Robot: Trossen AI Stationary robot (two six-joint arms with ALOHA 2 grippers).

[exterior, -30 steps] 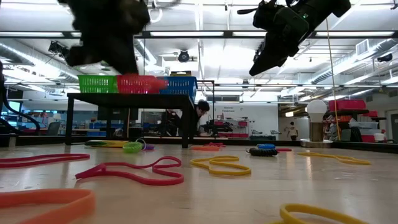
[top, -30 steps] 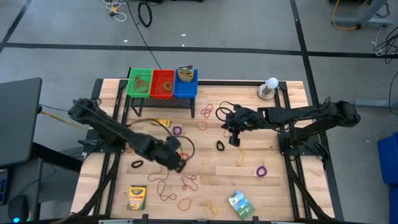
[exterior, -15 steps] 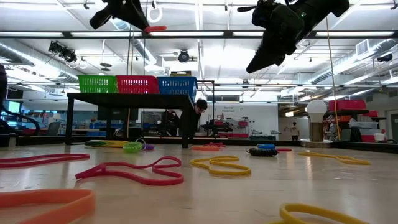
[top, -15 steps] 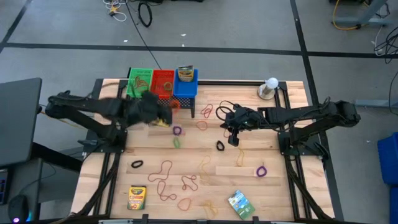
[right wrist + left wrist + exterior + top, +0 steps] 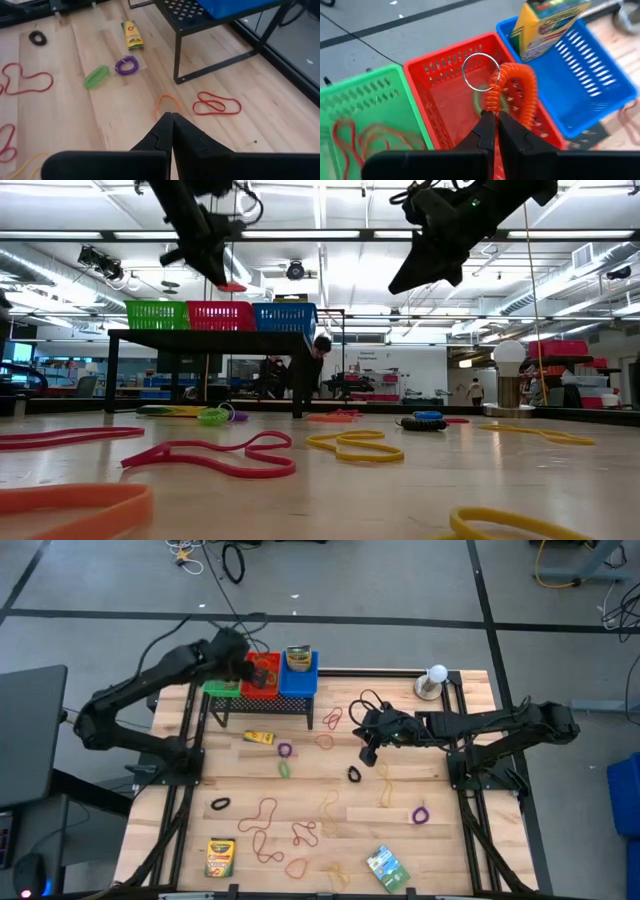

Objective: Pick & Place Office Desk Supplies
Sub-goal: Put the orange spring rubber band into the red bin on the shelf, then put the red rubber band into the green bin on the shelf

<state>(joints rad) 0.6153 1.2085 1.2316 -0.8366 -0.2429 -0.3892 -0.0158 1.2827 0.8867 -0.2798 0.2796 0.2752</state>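
Overhead, the left gripper (image 5: 492, 116) hangs above the red basket (image 5: 437, 100), its fingers pinched on an orange coiled band (image 5: 514, 92) that carries a thin silver ring, between the green basket (image 5: 370, 107) and the blue basket (image 5: 592, 75). Farther right, the right gripper (image 5: 167, 120) hovers pressed together, empty, over an orange loop (image 5: 167, 103) on the table (image 5: 75, 130)

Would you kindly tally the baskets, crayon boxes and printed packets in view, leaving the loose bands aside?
Baskets: 3 (green, red, blue)
Crayon boxes: 3 (one in the blue basket, two on the table)
Green printed packet: 1
Total: 7
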